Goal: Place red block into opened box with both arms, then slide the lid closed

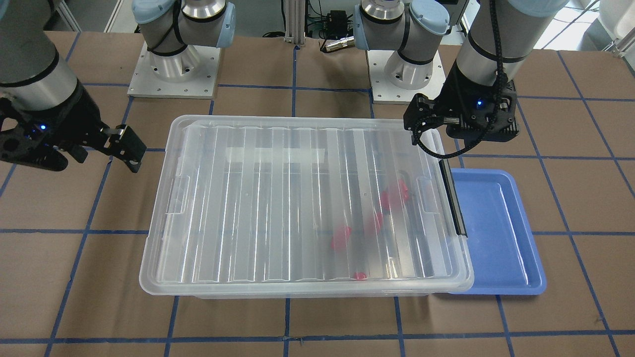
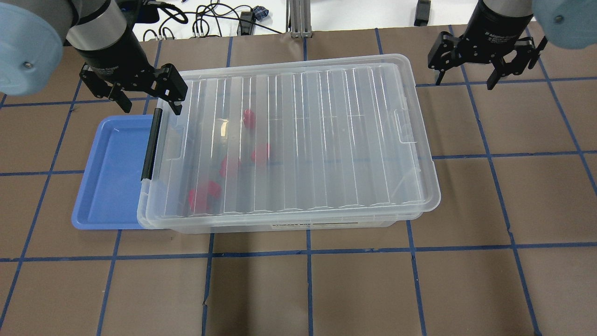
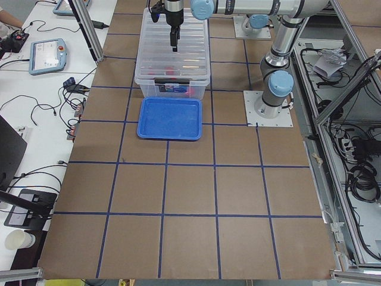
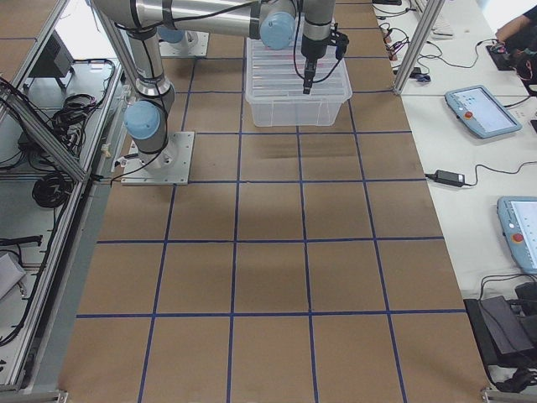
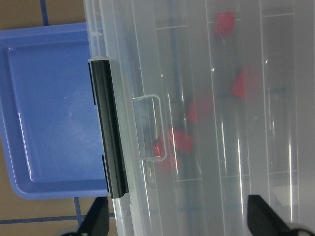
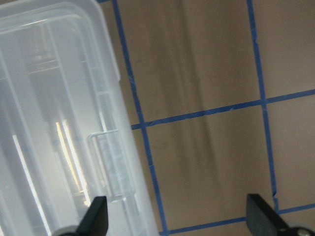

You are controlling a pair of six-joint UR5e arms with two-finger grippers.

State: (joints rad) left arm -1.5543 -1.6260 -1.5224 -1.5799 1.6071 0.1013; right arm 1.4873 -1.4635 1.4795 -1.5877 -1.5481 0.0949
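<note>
Four red blocks (image 2: 261,154), at the least, are seen blurred through the ribbed lid (image 2: 326,140). They are gathered in the half of the box (image 2: 280,226) toward nine o'clock in the overhead view. The placing step is therefore judged done.

The lid is laid across the whole opening, with no gap to be made out at either short end. The sliding is thus judged finished or all but finished. A thin strip of box rim is shown beyond the lid at the three o'clock end, so a slight offset toward the black latch bar (image 2: 150,149) may be left to correct. Whether the lid is fully seated cannot be told.

The left gripper (image 2: 153,109) is hung over the box's ten o'clock corner, just above the latch bar. Its fingers are spread wide and nothing is held between them.

The right gripper (image 2: 464,84) is placed off the box toward two o'clock, over bare table (image 2: 326,289). Its fingers are likewise parted and empty.

A blue tray (image 2: 112,177) is set against the box at nine o'clock, with no block seen in it. Little is judged to be left beyond a last nudge and the withdrawal of both arms.
</note>
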